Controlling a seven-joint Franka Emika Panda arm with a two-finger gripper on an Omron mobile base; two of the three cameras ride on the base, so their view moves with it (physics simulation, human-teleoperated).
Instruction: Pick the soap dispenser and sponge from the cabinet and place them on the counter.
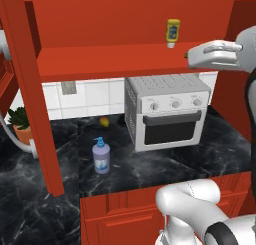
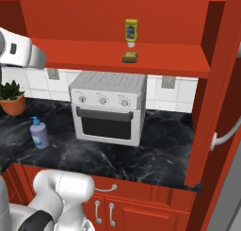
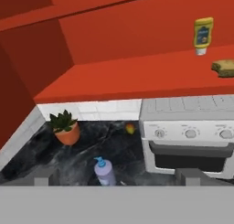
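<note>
The lavender soap dispenser (image 1: pixel 101 156) (image 2: pixel 39 133) (image 3: pixel 105 172) with its blue pump stands upright on the black counter (image 1: pixel 210 151), left of the oven. The yellow-tan sponge (image 2: pixel 130 57) (image 3: pixel 224 67) lies on the red shelf of the open cabinet (image 1: pixel 110 59), just in front of a yellow squeeze bottle (image 2: pixel 131 33). My gripper (image 3: pixel 119 176) hovers in front of the shelf at about its height. It is open and holds nothing. In the hand view the sponge lies far to the upper right. In the left base view my white hand (image 1: pixel 215 54) covers most of the sponge.
A white toaster oven (image 1: pixel 167 111) (image 2: pixel 108 107) sits on the counter under the shelf. A potted plant (image 2: pixel 12 98) and a small yellow-red fruit (image 1: pixel 104 121) stand near the tiled wall. Open red cabinet doors (image 1: pixel 30 89) (image 2: pixel 221 84) flank the opening on both sides.
</note>
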